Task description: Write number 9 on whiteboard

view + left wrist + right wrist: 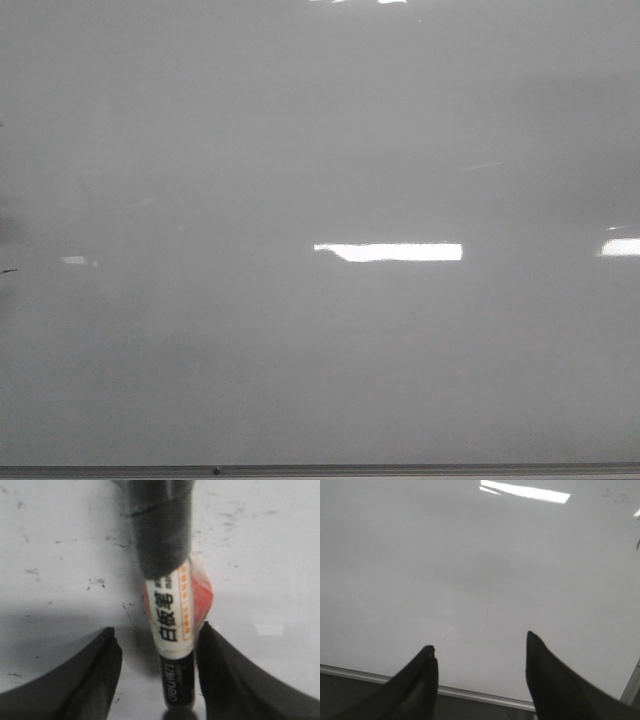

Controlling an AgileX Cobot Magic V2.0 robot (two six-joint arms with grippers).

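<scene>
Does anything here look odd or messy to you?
Mostly tidy. The whiteboard is blank in the front view, no digit showing. Under the left gripper, the board is speckled with small dark smudges, like old ink. The marker looks wrapped in tape against one jaw.

The only readable print stands on the marker [170,645] seen in the left wrist view. Its white label carries large black Chinese characters, 白板笔, running along the barrel, with a strip of small orange print at about 3 o'clock from them, too fine to read. The black barrel end bears pale lettering, the brand name deli.
</scene>
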